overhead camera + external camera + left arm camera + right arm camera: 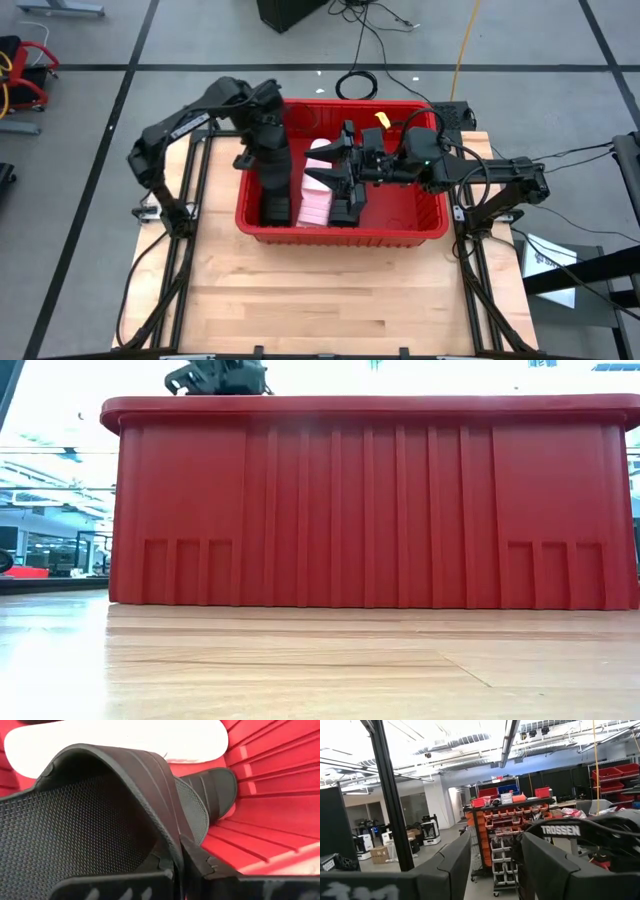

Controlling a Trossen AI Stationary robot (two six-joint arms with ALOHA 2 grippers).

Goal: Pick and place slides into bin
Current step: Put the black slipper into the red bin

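Left claw point(175, 870) was down in the red bin point(400, 235), clamped on a black slide point(100, 815); pink slides point(318, 195) lay beside it. Right claw point(495, 865) hovered over the bin, fingers apart, empty. I saw the wood counter point(330, 300) bare in front, shelving point(510, 820) beyond.

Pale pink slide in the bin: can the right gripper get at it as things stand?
Probably yes. The right gripper hangs open over the bin, above the pale pink slide, holding nothing. The left gripper is shut on a black slide just beside, so space looks tight.
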